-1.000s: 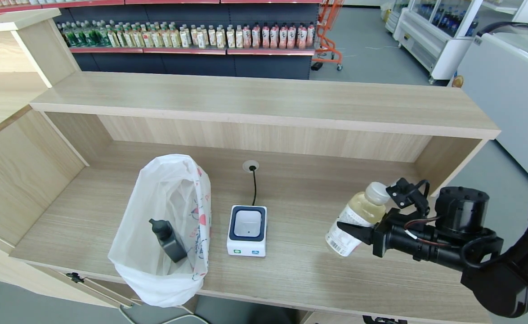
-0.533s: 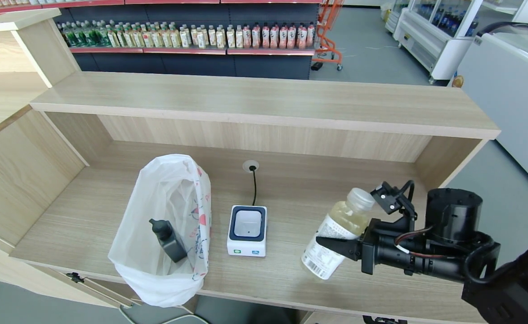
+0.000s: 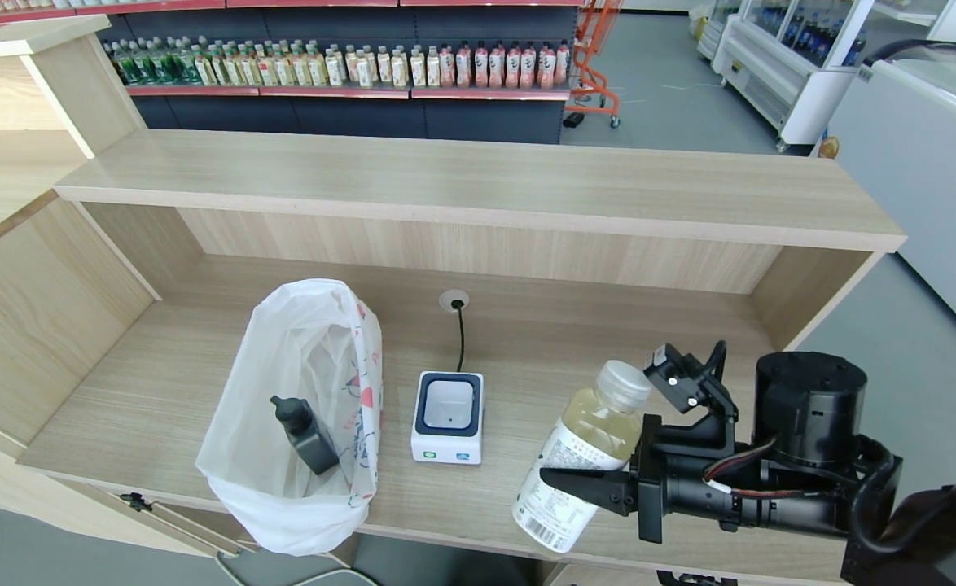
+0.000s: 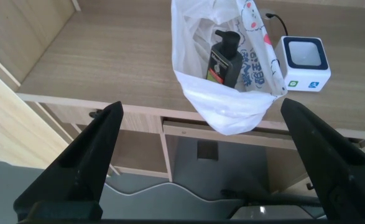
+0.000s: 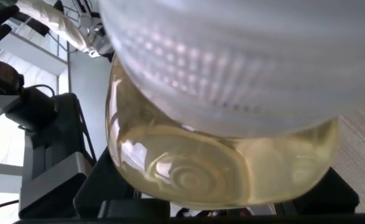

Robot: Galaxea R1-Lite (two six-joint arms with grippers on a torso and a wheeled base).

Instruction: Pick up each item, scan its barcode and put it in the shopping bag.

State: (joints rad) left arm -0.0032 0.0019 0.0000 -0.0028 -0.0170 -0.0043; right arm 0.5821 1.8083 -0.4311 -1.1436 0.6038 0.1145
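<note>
Head view: right tool (image 3: 561, 482) grips a tilted bottle (image 3: 582, 443) over the table's (image 3: 527, 350) front edge.
The bottle hangs right of the scanner (image 3: 448, 417), and the bag (image 3: 299, 358) stands left of it. Left wrist view: left tool (image 4: 202, 106) spread wide, holding nothing, facing the bag. Right wrist view: the bottle close up.

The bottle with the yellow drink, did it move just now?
Yes. The bottle, held in the right tool, has moved left toward the scanner and nearer the front edge of the counter.
</note>
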